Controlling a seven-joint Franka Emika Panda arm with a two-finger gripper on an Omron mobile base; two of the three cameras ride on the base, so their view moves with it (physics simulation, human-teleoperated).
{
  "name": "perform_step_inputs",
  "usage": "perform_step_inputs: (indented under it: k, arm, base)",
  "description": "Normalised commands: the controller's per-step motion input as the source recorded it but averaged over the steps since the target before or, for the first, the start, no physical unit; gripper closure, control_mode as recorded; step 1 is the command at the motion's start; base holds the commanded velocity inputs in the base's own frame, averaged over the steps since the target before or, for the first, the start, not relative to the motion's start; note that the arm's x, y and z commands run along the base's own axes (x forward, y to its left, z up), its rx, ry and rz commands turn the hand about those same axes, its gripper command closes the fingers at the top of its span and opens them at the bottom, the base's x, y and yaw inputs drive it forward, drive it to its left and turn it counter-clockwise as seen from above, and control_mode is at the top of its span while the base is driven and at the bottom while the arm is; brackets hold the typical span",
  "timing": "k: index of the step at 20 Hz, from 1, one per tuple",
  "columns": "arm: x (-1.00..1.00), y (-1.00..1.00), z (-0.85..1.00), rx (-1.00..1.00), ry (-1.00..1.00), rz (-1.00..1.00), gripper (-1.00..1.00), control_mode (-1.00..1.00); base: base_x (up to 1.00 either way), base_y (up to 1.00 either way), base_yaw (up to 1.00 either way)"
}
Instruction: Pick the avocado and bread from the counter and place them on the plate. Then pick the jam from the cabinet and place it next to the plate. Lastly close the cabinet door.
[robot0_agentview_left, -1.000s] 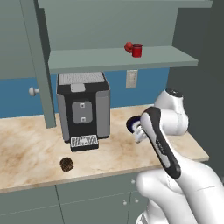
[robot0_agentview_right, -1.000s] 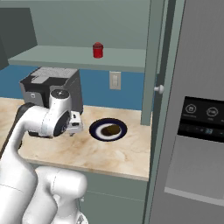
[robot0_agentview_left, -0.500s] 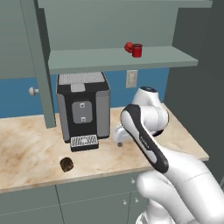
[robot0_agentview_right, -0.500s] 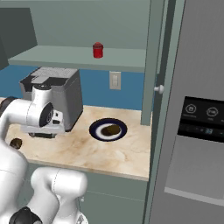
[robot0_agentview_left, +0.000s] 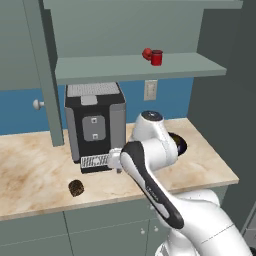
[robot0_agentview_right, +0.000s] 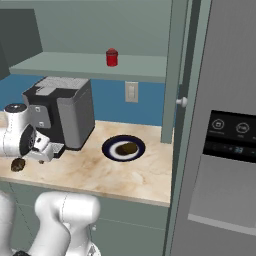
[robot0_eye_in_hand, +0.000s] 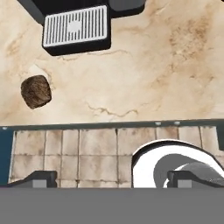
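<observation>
Hand view: fingers (robot0_eye_in_hand: 111, 178) spread wide, holding nothing, above worktop (robot0_eye_in_hand: 166, 65). Bread (robot0_eye_in_hand: 36, 91) lies nearby, beside coffee machine's drip tray (robot0_eye_in_hand: 75, 28). Avocado (robot0_agentview_right: 130, 148) sits on plate (robot0_agentview_right: 111, 145).

A black coffee machine (robot0_agentview_left: 95, 125) stands on the marble counter (robot0_agentview_left: 30, 170) (possibly beside a fridge (robot0_agentview_right: 225, 125)).

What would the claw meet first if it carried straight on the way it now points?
Probably bare counter: the open claw points down at the marble near the counter's front edge, to the right of the bread. Depth is unclear.
</observation>
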Motion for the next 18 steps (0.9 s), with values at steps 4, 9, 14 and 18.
perform_step_inputs:
  k: [4,9,14,18]
  arm:
    - [0.01,0.70,-0.16,-0.04,0.00,-0.28,-1.00,-1.00]
    - [0.26,0.57,-0.08,-0.01,0.04,-0.11,-1.00,-1.00]
    - [0.39,0.30,-0.19,0.00,0.05,0.01,-1.00,-1.00]
    - [0.38,0.46,-0.31,0.00,0.09,0.04,-1.00,-1.00]
  base:
    - [0.00,0.00,0.00]
    - [0.00,0.00,0.00]
    - [0.00,0.00,0.00]
    - [0.00,0.00,0.00]
